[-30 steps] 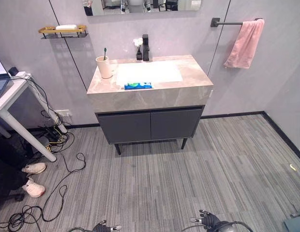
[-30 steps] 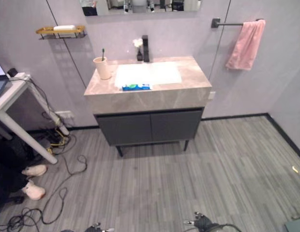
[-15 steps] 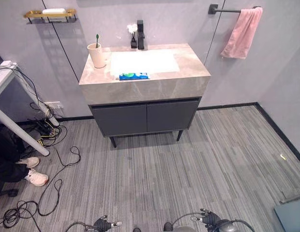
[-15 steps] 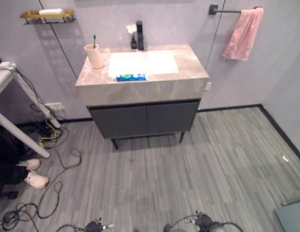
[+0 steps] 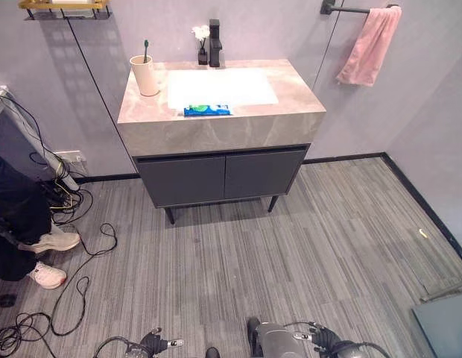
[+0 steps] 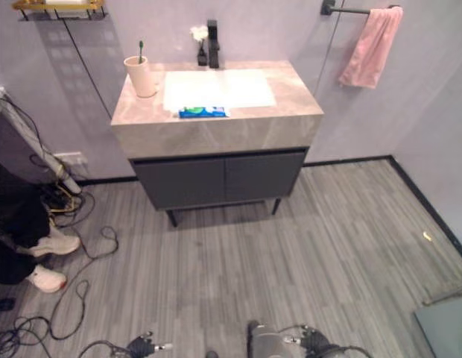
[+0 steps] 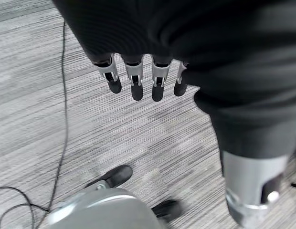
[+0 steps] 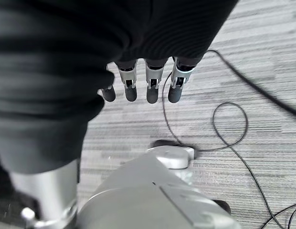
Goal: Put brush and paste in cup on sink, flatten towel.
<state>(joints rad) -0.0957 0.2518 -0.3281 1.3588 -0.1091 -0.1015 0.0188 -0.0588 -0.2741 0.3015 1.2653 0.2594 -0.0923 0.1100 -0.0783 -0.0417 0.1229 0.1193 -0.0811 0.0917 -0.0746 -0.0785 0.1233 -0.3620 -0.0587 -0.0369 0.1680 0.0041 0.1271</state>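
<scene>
I have both hands hanging low over the grey plank floor, well short of the sink cabinet [image 5: 220,134]. In the left wrist view my left hand [image 7: 138,78] has its fingers straight and slack, holding nothing; the right hand [image 8: 148,83] shows the same in its own view.

Everything I need lies straight ahead and above hand level. The toothpaste tube [image 5: 207,110] lies flat on the front lip of the basin, its long axis running side to side, parallel to the counter's front edge. It sits near the counter's middle, slightly left, so I judge the left hand marginally nearer. The toothbrush [image 5: 146,51] already stands upright in the beige cup [image 5: 145,74] at the back left corner. The pink towel [image 5: 367,46] hangs bunched on the wall bar [image 5: 343,9] up to the right, on the right arm's side.

The tube is blue and green with some print, but I can't read it from here.
</scene>
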